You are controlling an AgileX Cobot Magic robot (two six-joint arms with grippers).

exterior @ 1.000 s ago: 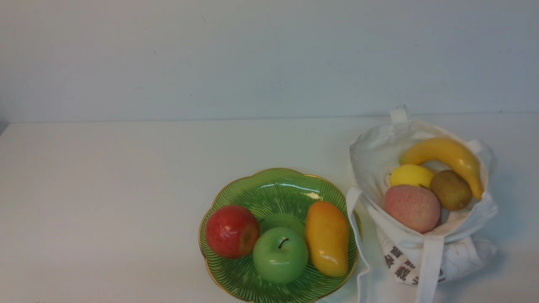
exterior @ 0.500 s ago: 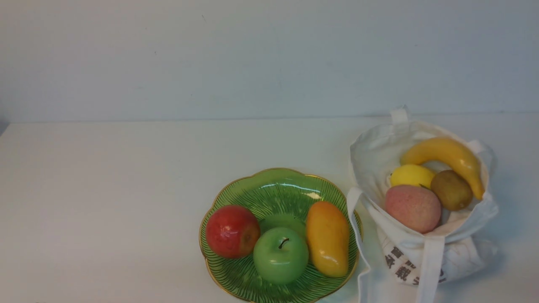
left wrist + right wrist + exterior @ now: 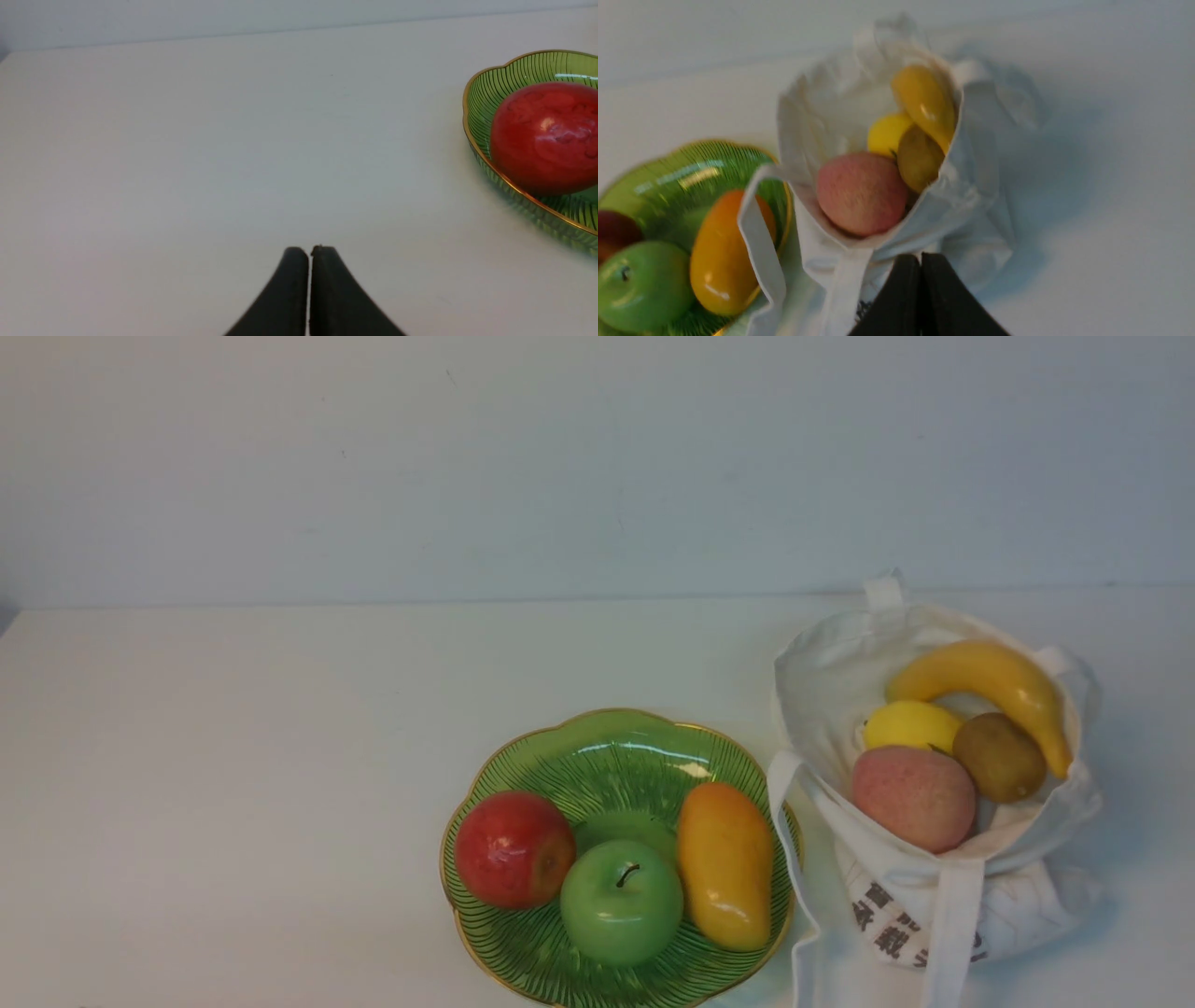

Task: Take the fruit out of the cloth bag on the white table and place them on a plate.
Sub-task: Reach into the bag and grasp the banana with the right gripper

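The white cloth bag (image 3: 934,887) stands open at the right of the white table (image 3: 233,756). In it lie a yellow banana (image 3: 990,677), a lemon (image 3: 910,725), a brown kiwi (image 3: 999,758) and a pale pink peach (image 3: 913,797). The green gold-rimmed plate (image 3: 607,747) sits just left of the bag. Neither gripper shows in the front view. My right gripper (image 3: 920,256) is shut and empty, just in front of the bag (image 3: 971,186), near the peach (image 3: 861,193). My left gripper (image 3: 309,250) is shut and empty over bare table, well away from the plate (image 3: 514,70).
On the plate lie a glossy red apple (image 3: 513,849), a green apple (image 3: 621,902) and an orange-yellow mango (image 3: 726,863). A loose bag strap (image 3: 794,859) hangs over the plate's right rim. A pale wall stands behind the table.
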